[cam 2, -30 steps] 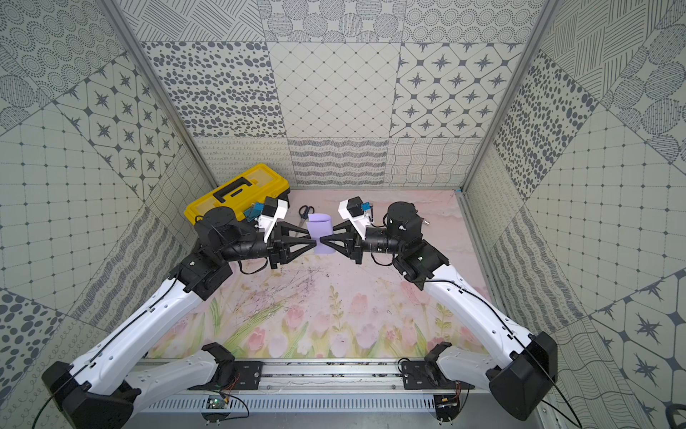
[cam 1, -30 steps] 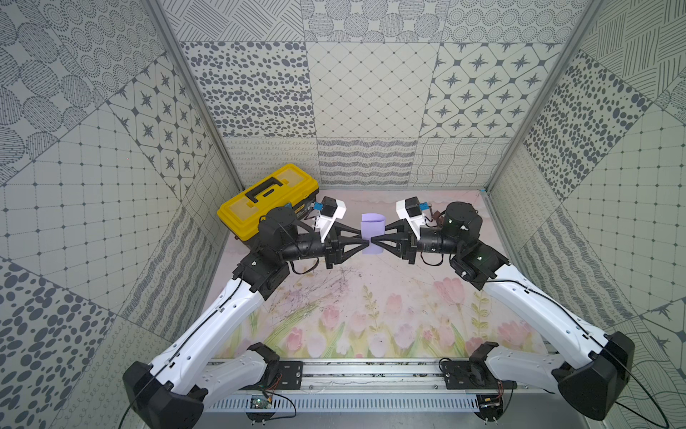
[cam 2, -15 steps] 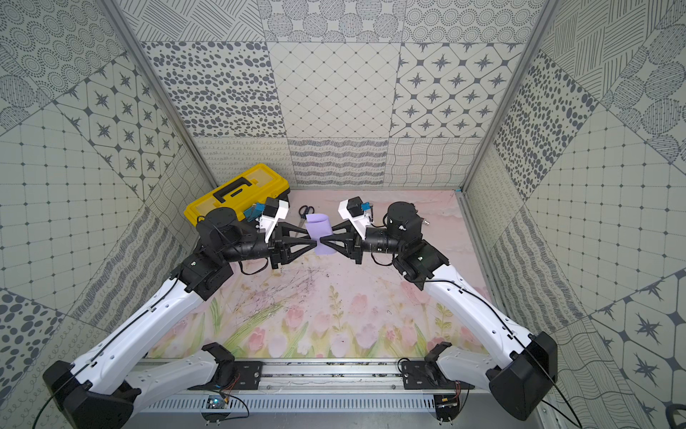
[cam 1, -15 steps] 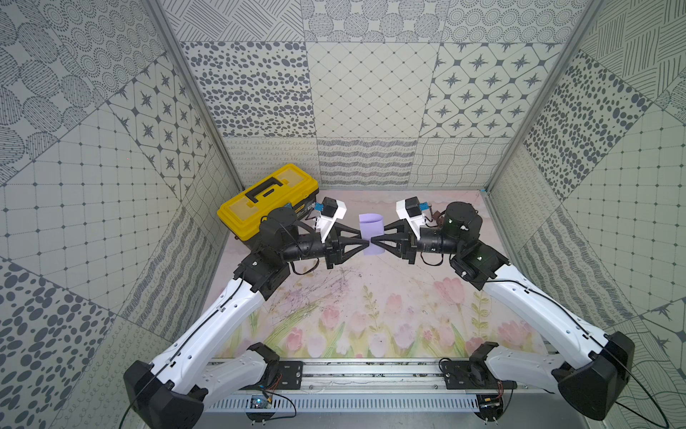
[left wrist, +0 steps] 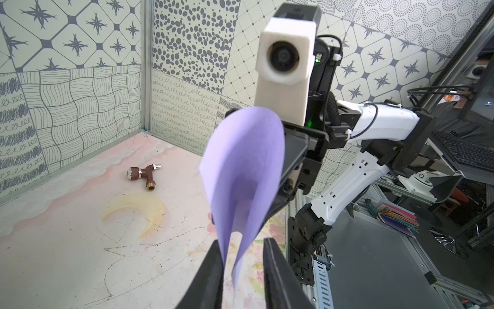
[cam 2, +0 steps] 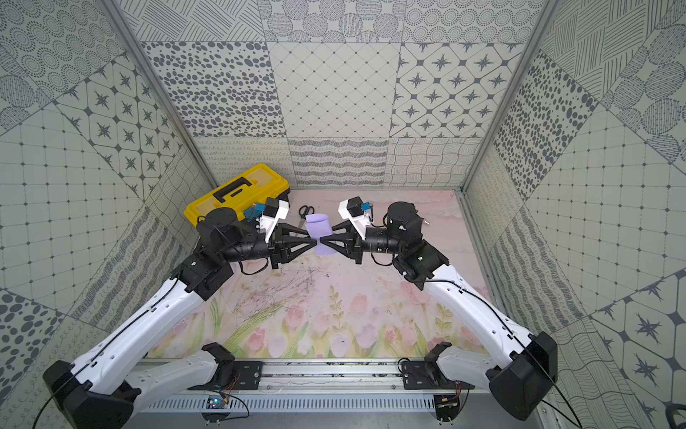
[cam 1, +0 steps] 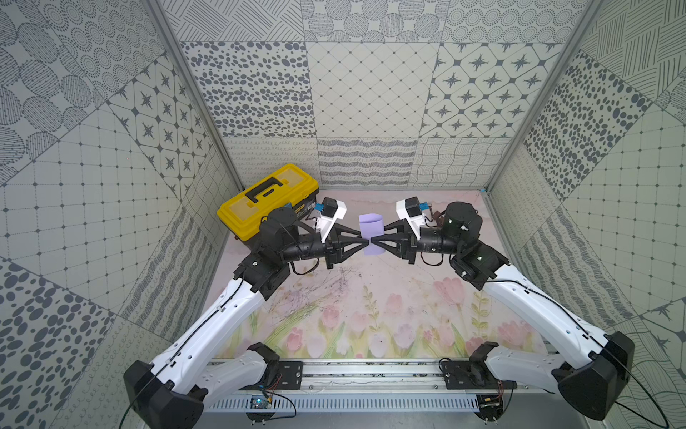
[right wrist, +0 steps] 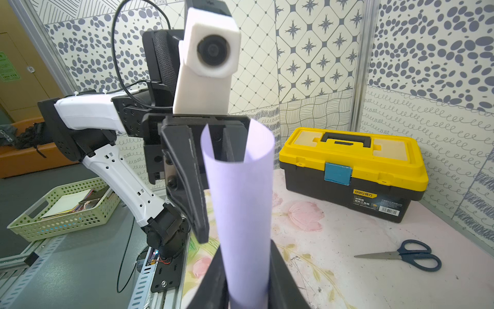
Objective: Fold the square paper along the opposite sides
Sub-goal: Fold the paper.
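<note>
The square paper (cam 1: 370,226) (cam 2: 319,226) is pale lavender and hangs in the air, curled into a loop between both grippers. My left gripper (cam 1: 364,238) (left wrist: 242,242) reaches in from the left. Its jaws stand apart around the paper's two free edges (left wrist: 240,171): one layer lies against one finger (left wrist: 213,264), the other layer hangs loose in the gap. My right gripper (cam 1: 377,237) (right wrist: 247,246) comes in from the right and is shut on the opposite side of the curled paper (right wrist: 240,192), which fills the gap between its fingers.
A yellow and black toolbox (cam 1: 267,200) (right wrist: 352,160) stands at the back left. Scissors (cam 2: 303,213) (right wrist: 406,255) lie on the floral mat behind the paper. A brown tap fitting (left wrist: 144,175) lies at the back right. A green basket (right wrist: 61,211) sits outside the cell.
The left gripper's jaws have narrowed a little around the paper's edges. Both arms and the paper have stayed almost where they were.
</note>
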Robot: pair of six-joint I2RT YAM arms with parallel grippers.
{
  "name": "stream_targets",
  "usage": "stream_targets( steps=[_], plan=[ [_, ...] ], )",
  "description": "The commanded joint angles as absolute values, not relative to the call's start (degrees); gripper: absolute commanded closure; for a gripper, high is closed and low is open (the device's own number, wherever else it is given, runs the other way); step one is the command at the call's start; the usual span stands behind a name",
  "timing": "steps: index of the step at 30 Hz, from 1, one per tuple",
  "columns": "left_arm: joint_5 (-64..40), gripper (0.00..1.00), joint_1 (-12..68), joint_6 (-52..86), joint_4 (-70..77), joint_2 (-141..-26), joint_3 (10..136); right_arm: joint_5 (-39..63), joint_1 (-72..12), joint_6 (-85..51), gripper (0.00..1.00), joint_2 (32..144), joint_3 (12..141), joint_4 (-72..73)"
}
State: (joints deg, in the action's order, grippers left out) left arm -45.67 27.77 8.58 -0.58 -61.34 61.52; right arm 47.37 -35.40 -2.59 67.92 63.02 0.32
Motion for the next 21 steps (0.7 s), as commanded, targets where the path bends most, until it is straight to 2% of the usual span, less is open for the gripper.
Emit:
stream_targets(
  steps=[1, 14, 21],
  plan=[
    [-46.1, 0.72, 27.9, 8.1, 2.0, -61.3, 61.5, 47.5, -35.4, -2.7, 0.74, 67.3, 63.8, 2.9],
    [-46.0, 0.8, 28.0, 7.8, 2.5, -61.3, 61.4, 47.4, -35.5, -2.8, 0.74, 67.1, 63.7, 3.1],
    [-45.9, 0.9, 28.1, 7.6, 2.8, -60.9, 61.1, 47.6, -35.4, -3.0, 0.74, 67.1, 63.5, 3.3]
  ],
)
